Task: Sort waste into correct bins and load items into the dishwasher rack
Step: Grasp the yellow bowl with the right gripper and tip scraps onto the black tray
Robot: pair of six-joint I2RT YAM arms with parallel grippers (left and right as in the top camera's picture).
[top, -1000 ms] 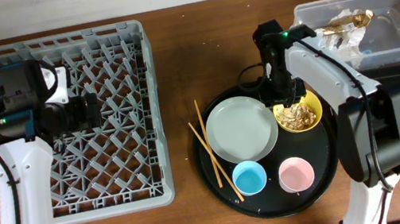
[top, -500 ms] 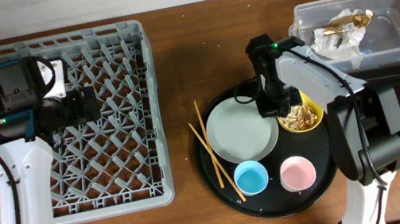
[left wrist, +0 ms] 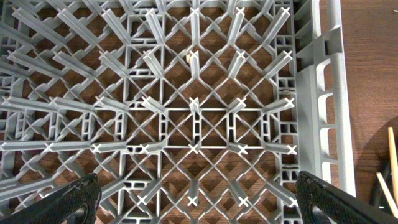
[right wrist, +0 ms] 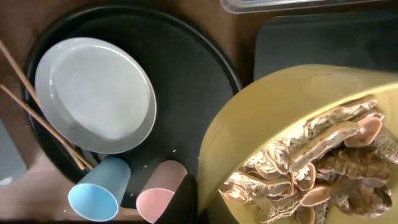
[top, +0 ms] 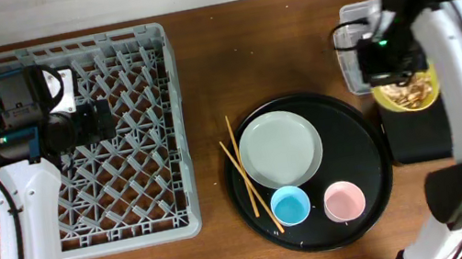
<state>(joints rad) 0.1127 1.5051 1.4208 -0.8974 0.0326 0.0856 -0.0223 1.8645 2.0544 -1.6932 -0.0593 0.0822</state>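
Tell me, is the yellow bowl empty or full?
Not empty: the bowl holds beige-brown scraps, plain in the right wrist view.

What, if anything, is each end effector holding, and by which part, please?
The right end effector holds the yellow bowl of food scraps, apparently by its rim. The left end effector is open over the dishwasher rack, holding nothing.

rack (top: 75, 145) left | round tray (top: 369, 149) centre, plate (top: 280, 149) on it | chopsticks (top: 249, 190) left of plate | bowl (top: 406, 92) over shallow tray (top: 419, 141) right
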